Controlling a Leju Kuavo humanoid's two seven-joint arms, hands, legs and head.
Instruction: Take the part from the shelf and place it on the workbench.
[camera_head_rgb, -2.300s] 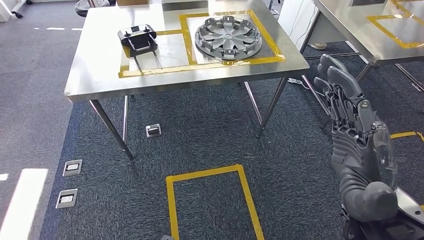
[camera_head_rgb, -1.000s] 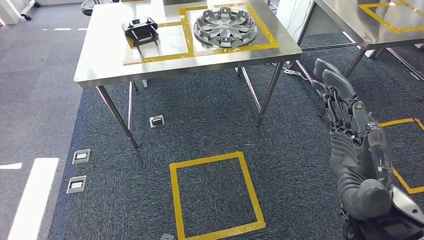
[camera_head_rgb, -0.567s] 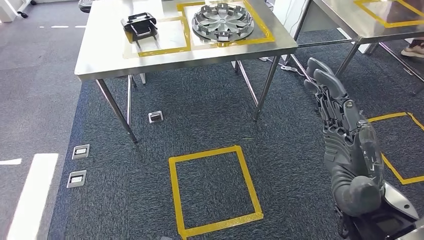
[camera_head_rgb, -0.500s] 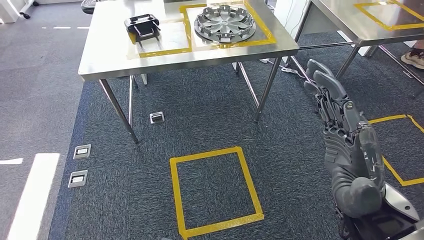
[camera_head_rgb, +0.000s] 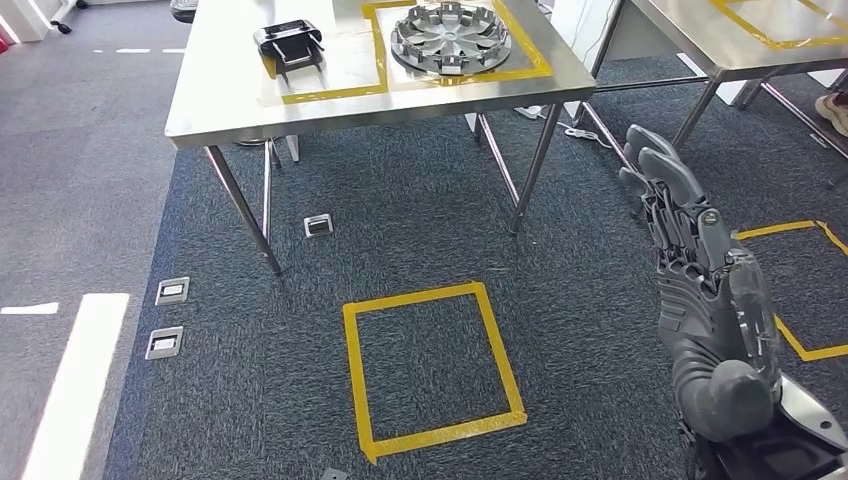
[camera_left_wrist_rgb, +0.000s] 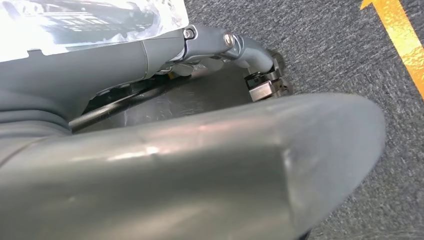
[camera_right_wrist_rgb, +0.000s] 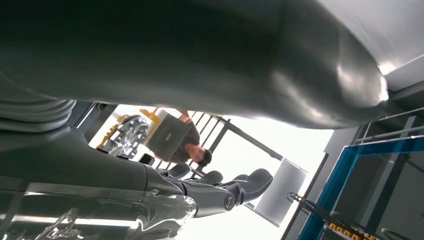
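Observation:
A steel workbench (camera_head_rgb: 230, 110) stands ahead at the top of the head view. On it a grey wheel cover (camera_head_rgb: 450, 38) lies inside a yellow taped square. A black bracket-like part (camera_head_rgb: 290, 42) sits in the taped field to its left. My right hand (camera_head_rgb: 700, 270) is raised at the right, well short of the bench, fingers stretched out and holding nothing. Its fingers (camera_right_wrist_rgb: 210, 192) are also straight in the right wrist view. My left hand (camera_left_wrist_rgb: 165, 150) hangs over the carpet with nothing in it, its fingers (camera_left_wrist_rgb: 225, 42) apart from the thumb.
A second steel table (camera_head_rgb: 720, 30) with yellow tape stands at the top right. A yellow taped square (camera_head_rgb: 430, 365) marks the carpet in front of me, with floor sockets (camera_head_rgb: 172, 292) to the left. A person's shoe (camera_head_rgb: 835, 108) is at the right edge. A blue-framed rack (camera_right_wrist_rgb: 385, 165) is beside my right hand.
The whole picture has shifted and swayed, so the camera has moved. My right hand keeps the same raised, spread pose. The parts on the bench have not moved.

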